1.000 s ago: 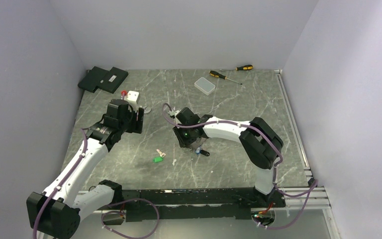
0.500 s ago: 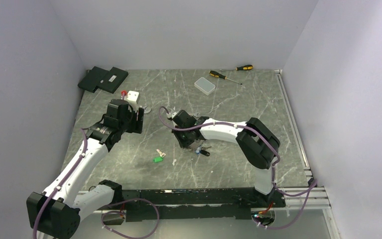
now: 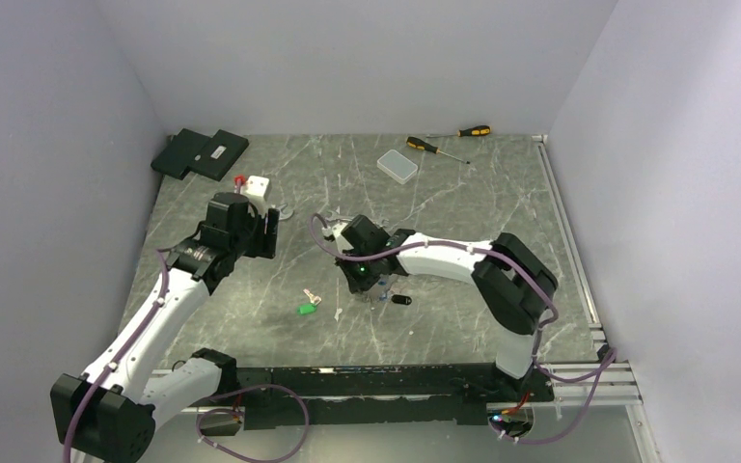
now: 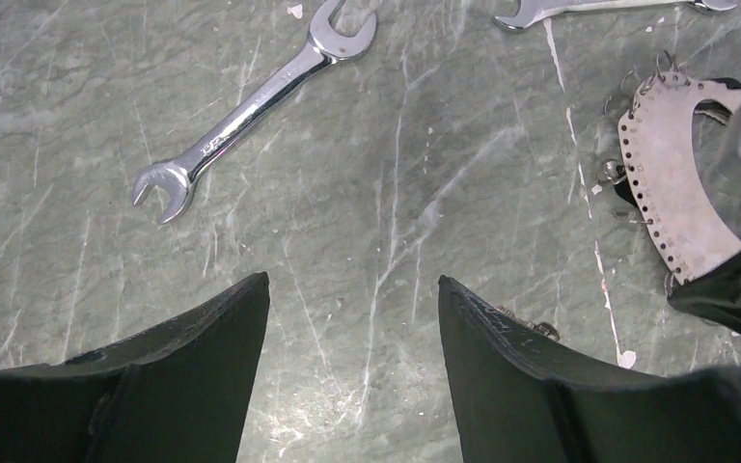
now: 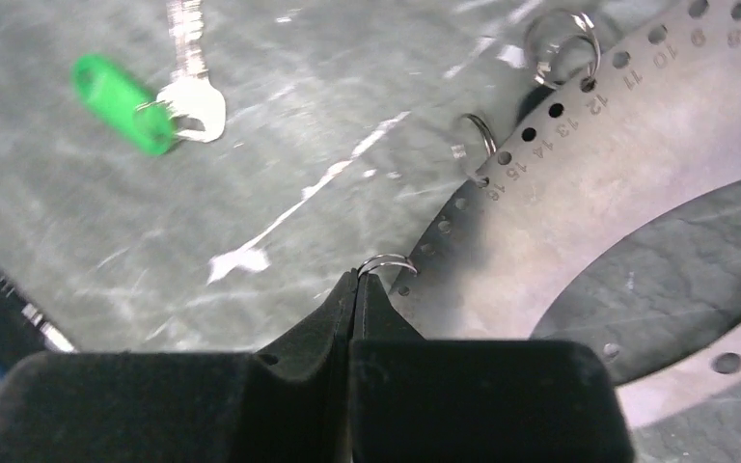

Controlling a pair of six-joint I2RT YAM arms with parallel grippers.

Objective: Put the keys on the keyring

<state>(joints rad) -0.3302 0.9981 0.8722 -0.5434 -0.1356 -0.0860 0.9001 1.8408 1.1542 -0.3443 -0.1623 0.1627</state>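
My right gripper (image 5: 352,289) is clenched, tips pressed flat together with no gap, sitting right at the outer edge of the keyring (image 5: 579,193). The keyring is the pale grey curved band with numbered holes, lying flat on the table (image 4: 396,193) just ahead of my right fingers. A small split ring (image 5: 386,261) hangs from one edge hole and meets my fingertips; I can't tell if the wire is actually nipped between them or only touching. My guess at why I'm here: pinning or catching that ring so a key can be fed onto it. Two more little rings (image 5: 478,135) hang from holes further along the band, both bare. The green-tagged key (image 5: 121,92) lies loose on the table, off the keyring and apart from my right fingers, with nothing holding it, so no key is threaded that I can see. In the top view my right wrist hides most of the keyring. My left gripper (image 4: 352,285) is released, jaws wide, nothing between them, hovering above bare table with the keyring off to its right, probably waiting to steady the band or fetch a key. A silver spanner (image 4: 251,106) lies ahead of it, not part of the job. Judged stage: early, with the key pickup not yet done.
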